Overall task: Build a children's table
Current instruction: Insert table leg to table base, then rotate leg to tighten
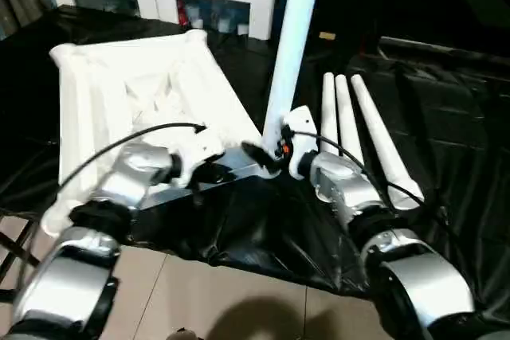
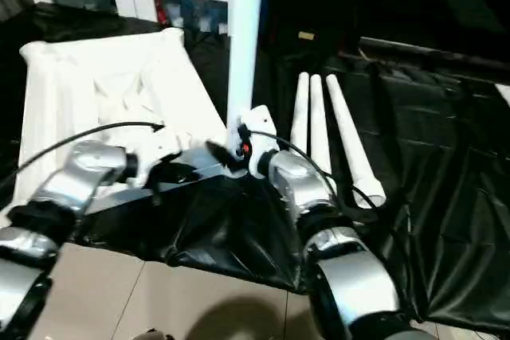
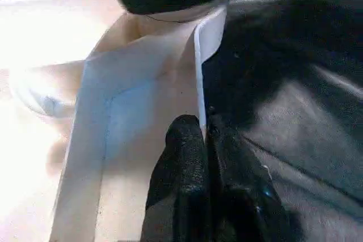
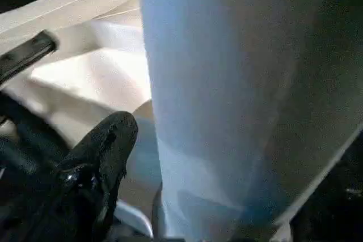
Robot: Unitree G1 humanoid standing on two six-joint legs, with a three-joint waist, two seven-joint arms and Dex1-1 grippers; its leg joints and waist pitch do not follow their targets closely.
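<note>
Left pincer (image 3: 205, 140): clenched on the tabletop's (image 1: 135, 85) near rim, forearm reaching in from 7 o'clock.
Right pincer (image 1: 271, 147): jaws spread beside the upright leg (image 1: 291, 45), not gripping it.
Upright leg: stands in the tabletop's near corner socket.
Spare legs (image 1: 351, 129): three lying side by side, at 3 o'clock of the tabletop.

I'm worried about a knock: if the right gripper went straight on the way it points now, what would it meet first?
Most likely the upright leg: it stands right ahead of the right gripper, at the tabletop corner, though the gap is hard to judge.
</note>
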